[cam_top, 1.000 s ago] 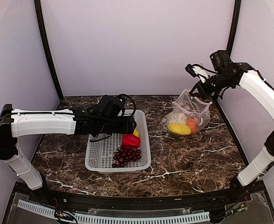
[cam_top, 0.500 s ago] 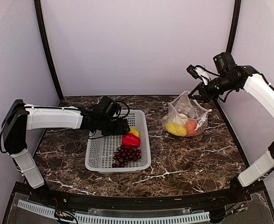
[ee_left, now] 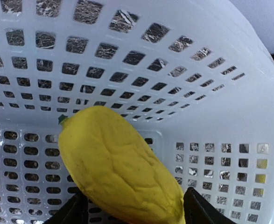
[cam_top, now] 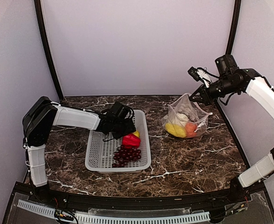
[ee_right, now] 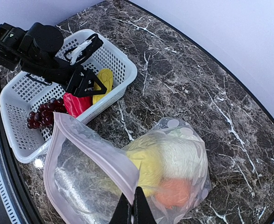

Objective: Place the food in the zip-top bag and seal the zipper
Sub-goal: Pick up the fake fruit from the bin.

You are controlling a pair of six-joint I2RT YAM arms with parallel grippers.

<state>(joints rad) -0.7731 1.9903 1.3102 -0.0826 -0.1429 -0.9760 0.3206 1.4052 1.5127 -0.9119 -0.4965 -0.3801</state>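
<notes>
The clear zip-top bag (cam_top: 186, 120) stands at the back right, holding the cauliflower (ee_right: 183, 156), the orange tomato (ee_right: 174, 193) and one yellow piece (ee_right: 148, 163). My right gripper (cam_top: 195, 97) is shut on the bag's zipper strip (ee_right: 94, 149) and holds the mouth up and open; it also shows in the right wrist view (ee_right: 136, 205). My left gripper (cam_top: 129, 129) is open inside the basket, its jaws on either side of the second yellow piece (ee_left: 122, 168), which lies on the basket floor. The red pepper (cam_top: 130, 140) and the dark grapes (cam_top: 126, 155) lie beside it.
The grey-white perforated basket (cam_top: 92, 158) sits at the centre left of the dark marble table (cam_top: 197, 158). Its far wall (ee_left: 221, 116) rises close behind the yellow piece. Pale walls with black corner poles enclose the table.
My left gripper has moved down in the basket and now straddles the yellow piece. My right gripper has stayed put, still holding the bag's edge.
</notes>
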